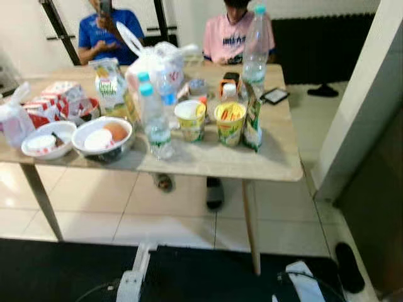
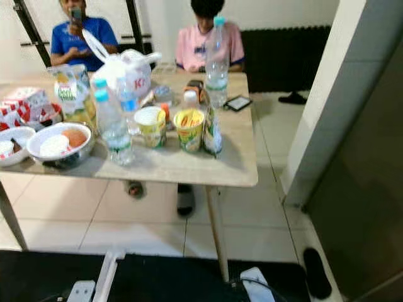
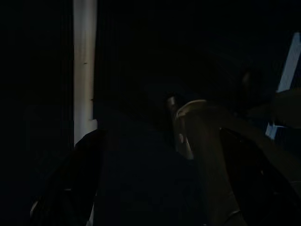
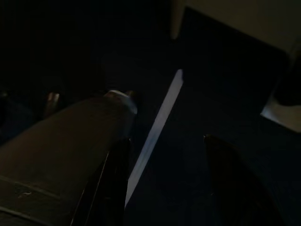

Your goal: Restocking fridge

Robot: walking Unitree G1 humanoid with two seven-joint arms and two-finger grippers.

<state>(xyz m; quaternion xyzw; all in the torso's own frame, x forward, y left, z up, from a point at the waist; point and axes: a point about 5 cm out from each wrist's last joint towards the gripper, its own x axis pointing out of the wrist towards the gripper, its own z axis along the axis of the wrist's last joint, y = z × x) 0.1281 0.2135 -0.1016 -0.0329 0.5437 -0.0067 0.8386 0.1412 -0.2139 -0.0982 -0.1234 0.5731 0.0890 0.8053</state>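
Observation:
A light wooden table (image 1: 264,165) stands ahead with groceries on it. Two small water bottles (image 1: 154,123) stand near the front, beside two cup noodles (image 1: 191,119) (image 1: 230,123) and a green packet (image 1: 253,123). A tall water bottle (image 1: 255,47) stands at the back right. A juice carton (image 1: 110,88), a white plastic bag (image 1: 157,63), red and white boxes (image 1: 60,97) and two bowls (image 1: 102,137) (image 1: 47,139) fill the left side. Both arms hang low in the dark. My left gripper (image 3: 150,188) and my right gripper (image 4: 169,183) each show two fingers apart, holding nothing.
Two people sit behind the table, one in blue (image 1: 104,34), one in pink (image 1: 230,38). A phone (image 1: 275,95) lies near the table's right edge. A white pillar (image 1: 362,100) and a dark panel (image 1: 378,207) rise on the right. A black mat (image 1: 63,270) covers the near floor, with a slipper (image 1: 348,267) at its right.

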